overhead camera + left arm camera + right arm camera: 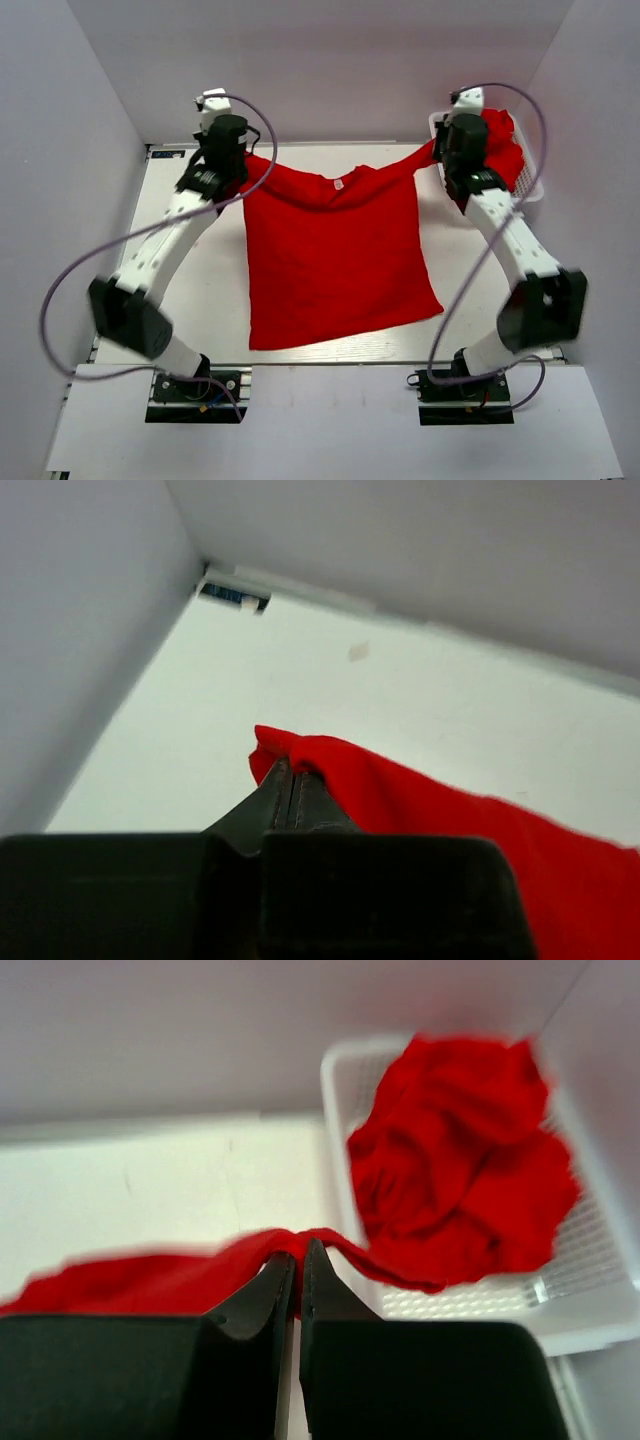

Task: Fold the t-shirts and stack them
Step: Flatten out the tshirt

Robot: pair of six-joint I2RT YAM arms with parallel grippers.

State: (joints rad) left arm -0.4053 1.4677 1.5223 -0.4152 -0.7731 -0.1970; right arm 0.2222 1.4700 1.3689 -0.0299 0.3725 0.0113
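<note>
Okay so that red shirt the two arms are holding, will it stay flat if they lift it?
Probably not: the t-shirt sags between the left gripper and the right gripper, so it looks floppy and would likely drape. It seems light, since two small fingertip pinches carry its top edge. Cloth bunches at each pinch, so it might slip.

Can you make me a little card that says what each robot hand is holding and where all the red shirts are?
left gripper: shut on one end of the spread t-shirt
right gripper: shut on its other end
spread t-shirt: stretched between both grippers, over the table
basket: white, far right corner
in basket: crumpled t-shirts
folded yet: no
</note>
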